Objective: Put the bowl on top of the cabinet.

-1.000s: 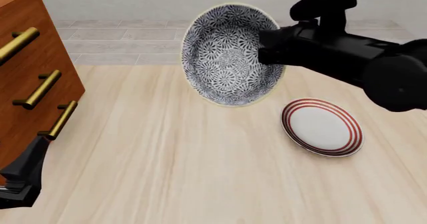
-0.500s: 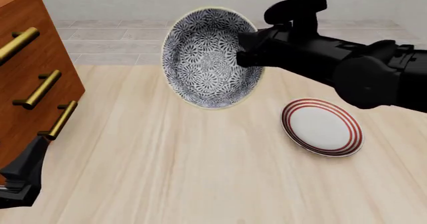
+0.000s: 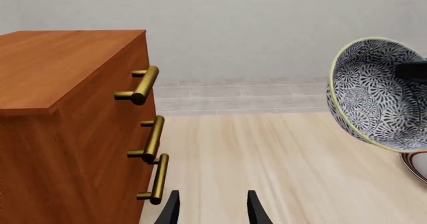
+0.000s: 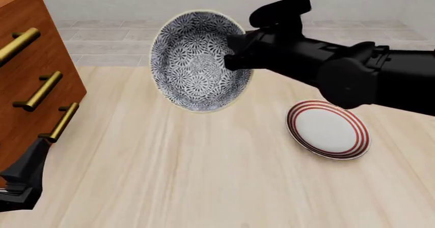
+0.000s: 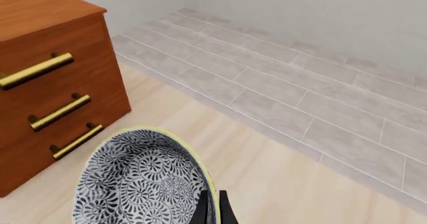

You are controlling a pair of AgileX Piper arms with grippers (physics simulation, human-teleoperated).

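The bowl (image 4: 197, 60), black-and-white floral inside with a pale rim, hangs tilted on its side above the table, its opening facing the front camera. My right gripper (image 4: 231, 52) is shut on the bowl's right rim; in the right wrist view its fingers (image 5: 212, 211) pinch the rim of the bowl (image 5: 143, 184). The reddish-brown cabinet (image 4: 27, 75) with brass handles stands at the far left, apart from the bowl. My left gripper (image 3: 212, 209) is open low beside the cabinet (image 3: 67, 114), holding nothing; the bowl (image 3: 377, 94) shows in its view too.
A flat white plate with red rings (image 4: 328, 129) lies on the table under the right arm. A grey tiled floor strip and a pale wall lie beyond the table's far edge. The left arm's black body (image 4: 20, 179) sits at the lower left by the cabinet.
My right arm has carried the bowl steadily leftward toward the cabinet, keeping it tilted. The left arm has not moved.
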